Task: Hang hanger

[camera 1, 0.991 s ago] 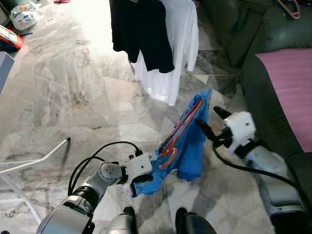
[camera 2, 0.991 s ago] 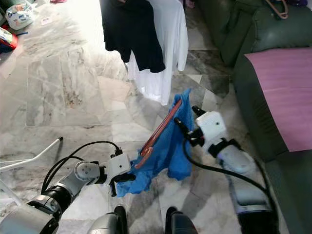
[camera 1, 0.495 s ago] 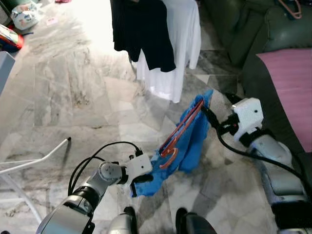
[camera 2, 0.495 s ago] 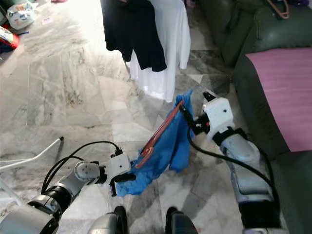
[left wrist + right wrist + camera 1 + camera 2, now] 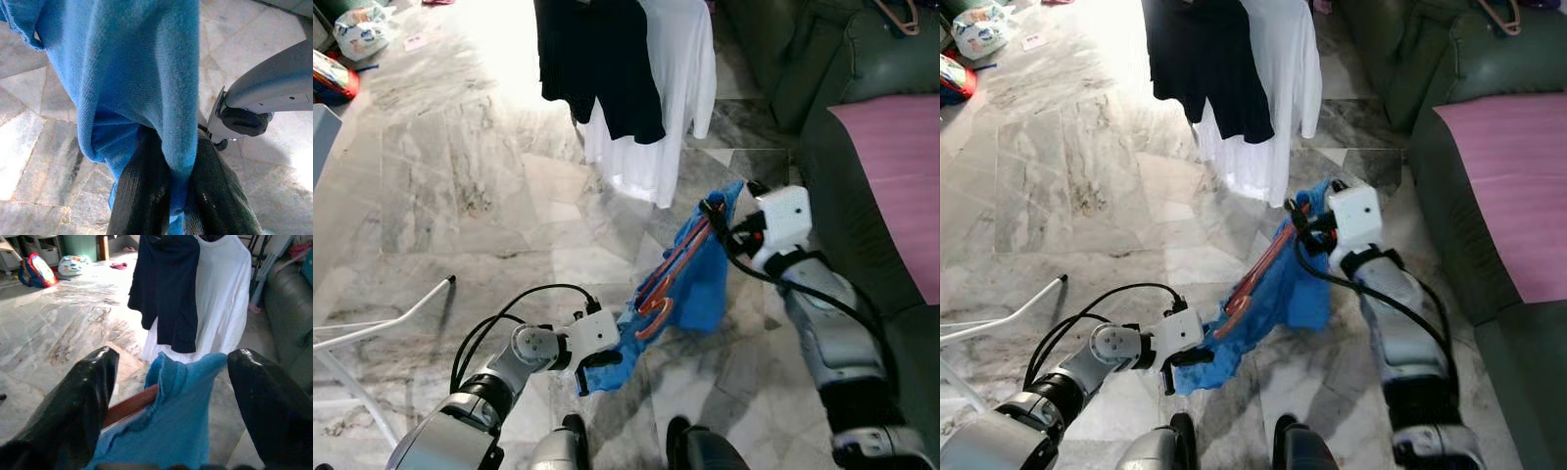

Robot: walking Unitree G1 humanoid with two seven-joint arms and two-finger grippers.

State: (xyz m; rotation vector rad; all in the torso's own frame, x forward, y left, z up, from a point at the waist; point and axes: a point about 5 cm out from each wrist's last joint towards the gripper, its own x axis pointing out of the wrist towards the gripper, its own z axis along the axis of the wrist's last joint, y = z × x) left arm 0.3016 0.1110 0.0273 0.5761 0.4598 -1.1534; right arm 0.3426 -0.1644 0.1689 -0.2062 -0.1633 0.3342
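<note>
A soft, knitted blue garment hangs stretched between the 2 grippers above a glossy grey marble floor with pale veining. Its fabric looks fuzzy and thick, bunched into folds at the lower end and pulled into a point at the upper end. Threaded through it is a slim reddish-brown hanger, smooth and curved, its hook curling out near the garment's middle and its long arm running diagonally up toward the right gripper.

The left gripper is low in front of the robot, its 2 ribbed black fingers pinched narrowly on a fold of the blue cloth. The right gripper is higher and to the right, at the garment's top corner; its 2 glossy, rounded black fingers stand wide apart, with the cloth's edge and the hanger's end lying between them, apparently touching neither.

Beyond, a pair of navy shorts and a longer white t-shirt hang side by side, the navy pair overlapping the white. A dark green leather sofa stands to the right, with a flat pink mat lying on it. A white tubular frame sits on the floor at the left.
</note>
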